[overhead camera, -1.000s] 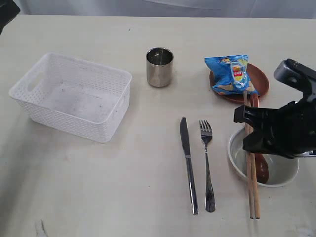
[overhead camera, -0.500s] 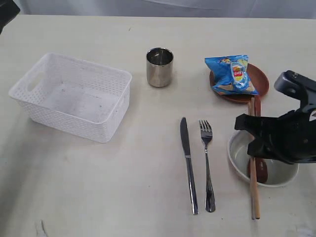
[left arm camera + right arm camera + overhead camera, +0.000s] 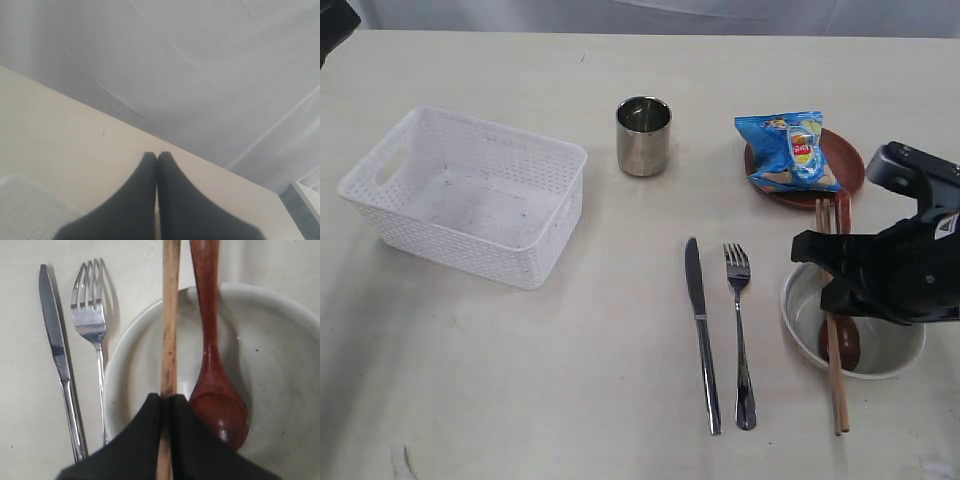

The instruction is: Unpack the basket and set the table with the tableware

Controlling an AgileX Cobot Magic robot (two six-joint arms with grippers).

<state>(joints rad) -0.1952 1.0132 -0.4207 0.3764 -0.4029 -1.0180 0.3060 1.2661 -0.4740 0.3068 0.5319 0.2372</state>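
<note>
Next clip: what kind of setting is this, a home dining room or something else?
Probably a staged robot test bench, not a home: a plain cream table, a white draped backdrop, and a knife and fork laid beside a bowl.

The white lattice basket (image 3: 480, 255) stands upright and empty on the left of the cream table (image 3: 520, 380). A steel cup (image 3: 643, 135) stands upright beyond the middle, and a brown plate (image 3: 847, 160) lies far right. The knife (image 3: 700, 330) and fork (image 3: 740, 330) lie side by side, handles toward the near edge. To their right the pale bowl (image 3: 800, 330) holds the wooden spoon (image 3: 212, 365). The chopsticks (image 3: 837, 390) cross the bowl, pinched in the right gripper (image 3: 167, 397), their near tips seemingly on the table.
</note>
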